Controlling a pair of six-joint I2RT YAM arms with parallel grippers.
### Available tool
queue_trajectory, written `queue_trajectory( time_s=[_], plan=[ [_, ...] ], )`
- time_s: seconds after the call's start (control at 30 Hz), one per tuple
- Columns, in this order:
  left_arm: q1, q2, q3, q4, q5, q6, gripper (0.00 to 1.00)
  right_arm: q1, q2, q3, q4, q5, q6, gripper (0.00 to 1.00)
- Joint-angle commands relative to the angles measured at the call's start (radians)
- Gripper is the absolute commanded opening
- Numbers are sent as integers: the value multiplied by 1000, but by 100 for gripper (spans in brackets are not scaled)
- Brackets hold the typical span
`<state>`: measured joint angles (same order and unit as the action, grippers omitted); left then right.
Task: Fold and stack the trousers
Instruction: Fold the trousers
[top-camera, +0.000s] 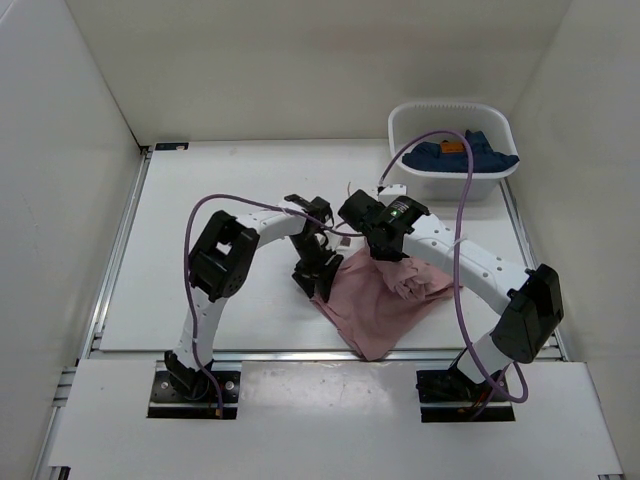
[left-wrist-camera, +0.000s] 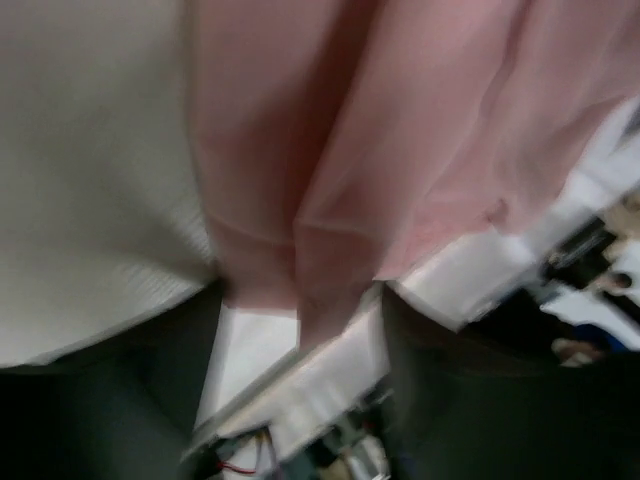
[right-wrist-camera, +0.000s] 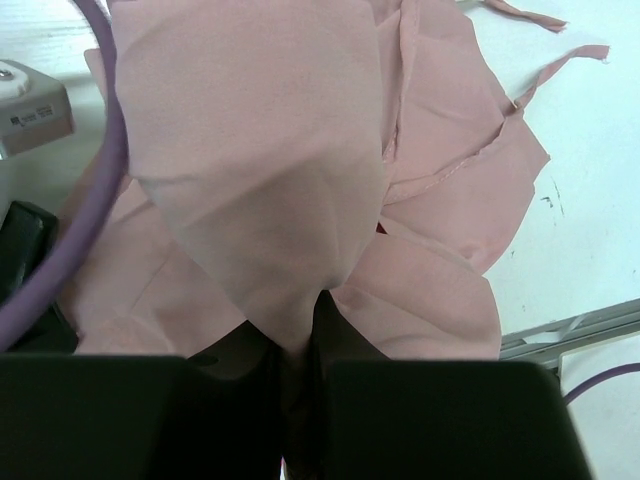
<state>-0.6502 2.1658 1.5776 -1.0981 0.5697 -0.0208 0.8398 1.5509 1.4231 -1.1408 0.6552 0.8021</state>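
The dusty-pink trousers lie crumpled on the white table between the arms, near the front edge. My right gripper is shut on a fold of them and holds it lifted; in the right wrist view the fabric drapes up out of the closed gripper. A pink drawstring trails on the table. My left gripper is at the trousers' left edge. In the blurred left wrist view the gripper has its jaws wide apart, with the edge of the trousers hanging down between them.
A white basket at the back right holds a dark blue garment with an orange tag. White walls enclose the table on three sides. The table's front edge runs just below the trousers. A purple cable crosses the right wrist view.
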Motion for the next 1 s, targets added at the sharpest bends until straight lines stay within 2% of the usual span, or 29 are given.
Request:
queue_trajectory(
  time_s=[0.0, 0.03, 0.1, 0.13, 0.27, 0.37, 0.5, 0.53, 0.63, 0.83, 0.9, 0.93, 0.97],
  plan=[
    [14, 57, -36, 63, -77, 21, 61, 2, -46, 10, 36, 61, 46, 0],
    [14, 66, -36, 63, -62, 21, 50, 2, -46, 10, 36, 61, 46, 0],
    [14, 80, -8, 63, -42, 21, 19, 2, -58, -4, 49, 61, 46, 0],
    [14, 89, 21, 63, -42, 21, 14, 2, -67, -19, 58, 61, 46, 0],
    [66, 98, 125, 44, -21, 21, 14, 13, -101, -93, 116, 50, -39, 0],
    [125, 118, 249, 21, -79, 21, 14, 42, -164, -115, 208, 60, -153, 0],
    [170, 195, 418, -58, -97, 21, 14, 76, -192, -23, 317, -82, -317, 0],
    [170, 209, 445, -75, -108, 21, 14, 76, -180, -12, 326, -186, -332, 0],
    [181, 244, 495, -97, -139, 21, 14, 87, -85, -3, 326, -291, -343, 0],
    [210, 281, 544, -97, -182, 21, 14, 97, 149, 117, 349, -336, -382, 0],
    [230, 281, 544, -97, -215, 21, 14, 108, 230, 202, 358, -336, -400, 10],
    [230, 281, 544, -86, -234, 21, 14, 108, 259, 235, 358, -359, -400, 18],
    [239, 269, 544, -86, -250, 21, 14, 108, 309, 266, 358, -380, -424, 42]
  ],
)
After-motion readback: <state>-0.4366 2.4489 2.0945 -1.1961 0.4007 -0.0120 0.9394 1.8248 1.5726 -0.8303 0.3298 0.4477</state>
